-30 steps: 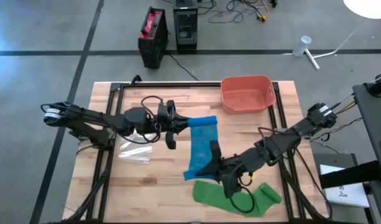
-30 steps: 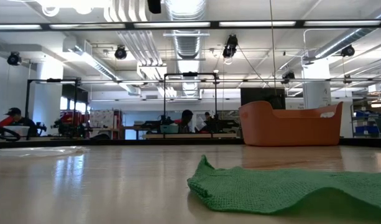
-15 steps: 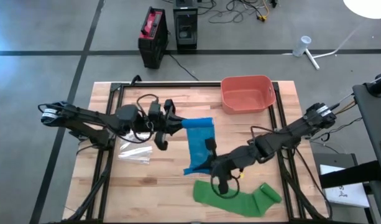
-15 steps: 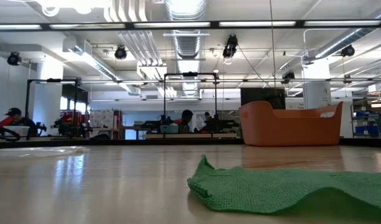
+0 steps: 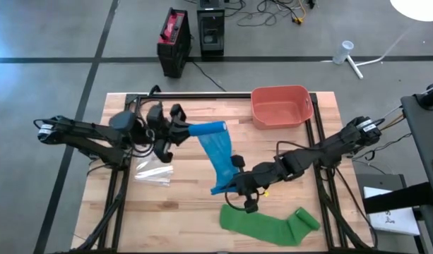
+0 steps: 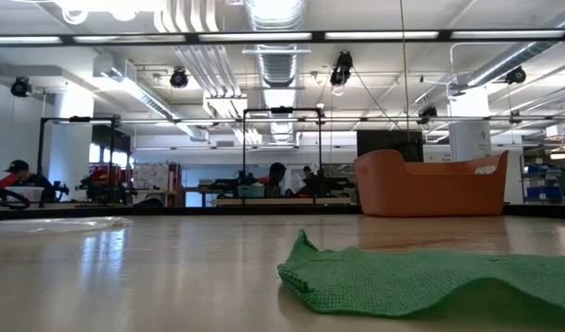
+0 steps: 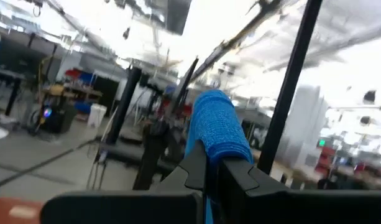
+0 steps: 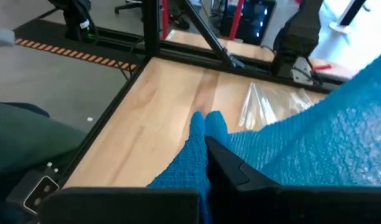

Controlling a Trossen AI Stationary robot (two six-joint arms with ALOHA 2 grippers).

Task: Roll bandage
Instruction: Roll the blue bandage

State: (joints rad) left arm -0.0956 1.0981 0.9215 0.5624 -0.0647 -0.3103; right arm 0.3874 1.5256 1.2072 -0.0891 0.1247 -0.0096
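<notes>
A: Blue bandage [image 5: 217, 161] hangs stretched between both claws. The left gripper [image 5: 178, 125] is clamped on its rolled end, up near the back of the table [image 5: 167, 204]; the right gripper [image 5: 239, 180] is pinched tight on the loose tail, toward the front.

B: So the strip runs on a slant from one claw down to the other?

A: Yes, lifted off the wood. The left wrist view shows the roll [image 7: 218, 127] standing right above its closed fingers.

B: What makes the rolling go well, you think?

A: Keep the strip taut, I'd say, and turn the left wrist so each wrap lands squarely on the roll. The right claw should feed its end in gently, not tug.

B: And the green cloth [image 5: 269, 226]?

A: Lying just in front of the right claw. Best keep the tail from dragging over it.
</notes>
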